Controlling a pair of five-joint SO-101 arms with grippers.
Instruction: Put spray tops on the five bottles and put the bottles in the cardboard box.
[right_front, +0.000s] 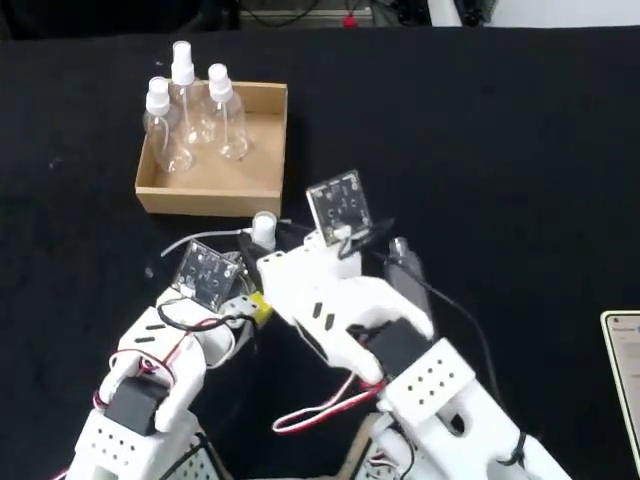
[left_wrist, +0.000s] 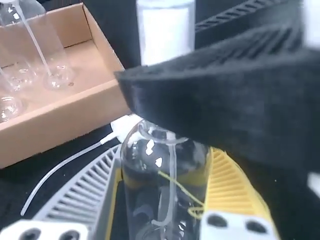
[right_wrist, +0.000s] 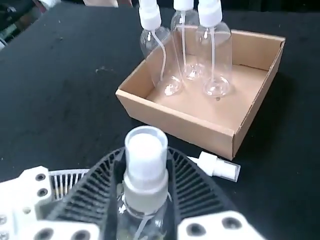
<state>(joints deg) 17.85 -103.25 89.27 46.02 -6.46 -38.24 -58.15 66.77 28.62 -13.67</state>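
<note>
the clear bottle (left_wrist: 160, 170) stands clamped by its body between the grey and yellow jaws of the left gripper (left_wrist: 162, 200), just left of centre in the high view. the right gripper (right_wrist: 145, 200) is closed round the collar of its white spray top (right_wrist: 146, 150). it looks empty and thin-walled: light, smooth, apt to slip or dent, so hold it gently at mid-body. the left wrist view shows the dip tube inside. the right wrist view shows a loose spray top (right_wrist: 216, 166) beside the cardboard box (right_wrist: 175, 122), which holds three bottles (right_wrist: 185, 50).

Black cloth tabletop (right_front: 500, 150), grey equipment (right_front: 300, 12) along its far edge, pale card (right_front: 622, 360) at right edge
</note>
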